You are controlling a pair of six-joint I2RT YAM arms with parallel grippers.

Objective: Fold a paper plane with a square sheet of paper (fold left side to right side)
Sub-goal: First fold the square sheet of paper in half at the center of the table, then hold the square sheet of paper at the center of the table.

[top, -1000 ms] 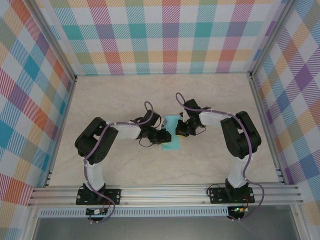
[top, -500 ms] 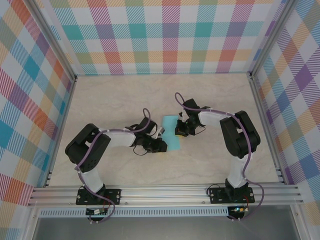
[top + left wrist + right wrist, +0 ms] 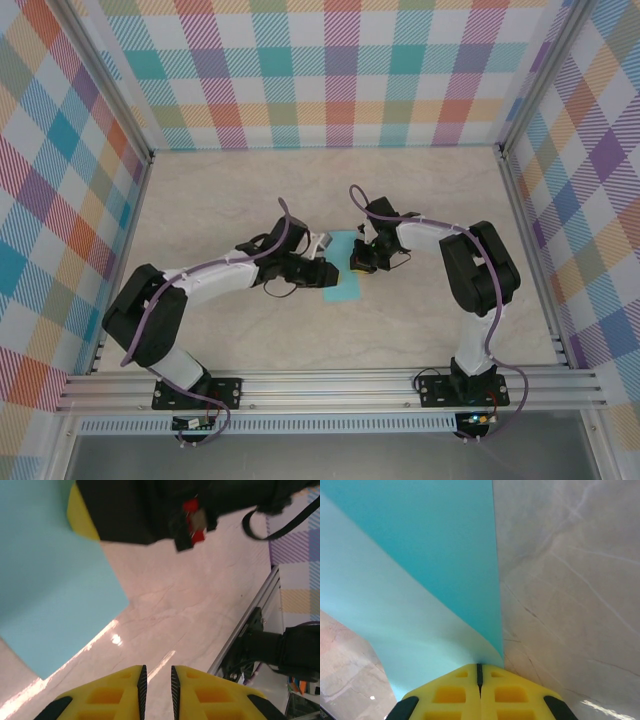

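Right pincer nips the one sheet; left pincer barely parted

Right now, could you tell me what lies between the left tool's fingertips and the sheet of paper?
Bare tabletop, seen in the left wrist view: nothing sits between the left tool and the paper.

a pale marbled surface spreads beneath the left gripper and right gripper; checked walls rise beyond them, an aluminium rail behind.
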